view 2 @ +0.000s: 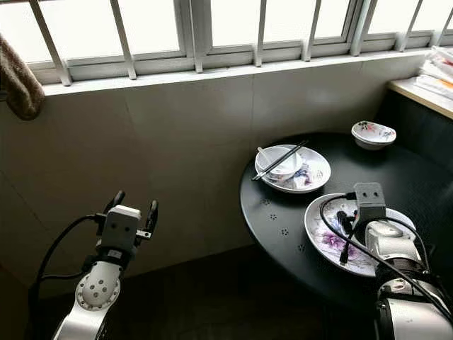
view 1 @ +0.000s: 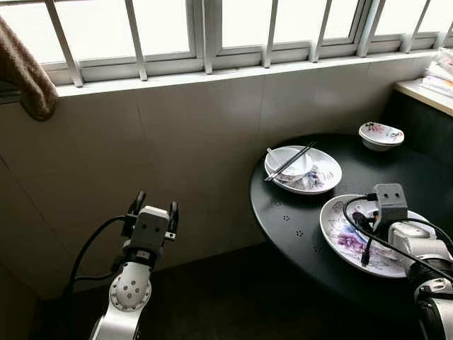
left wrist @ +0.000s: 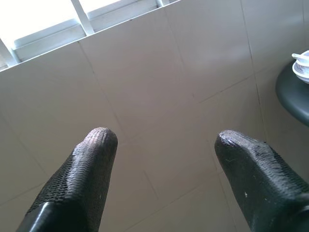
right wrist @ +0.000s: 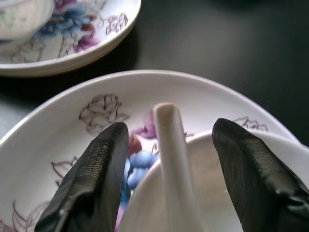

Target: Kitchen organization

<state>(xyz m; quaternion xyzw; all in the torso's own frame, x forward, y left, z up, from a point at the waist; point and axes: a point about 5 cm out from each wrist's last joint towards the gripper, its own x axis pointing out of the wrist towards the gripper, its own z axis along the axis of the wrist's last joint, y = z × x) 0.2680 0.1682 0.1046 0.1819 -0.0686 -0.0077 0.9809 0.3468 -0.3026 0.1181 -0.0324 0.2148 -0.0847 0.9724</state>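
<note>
Near table (view 1: 283, 212) front edge, on floral plate (view 1: 340, 237), spoon (right wrist: 171, 159) lies w/ handle pointing straight away betw. right gripper (right wrist: 166, 169) fingers, spread apart, not pinching yet. Probably closing enough. Left gripper (left wrist: 164, 159) spread too, facing wall, well apart from table.

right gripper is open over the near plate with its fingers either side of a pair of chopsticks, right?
Not quite. The right gripper is open over the near plate, but what lies between its fingers is a white spoon handle resting in a bowl, as the right wrist view shows. The chopsticks lie across the farther plate's bowl.
</note>
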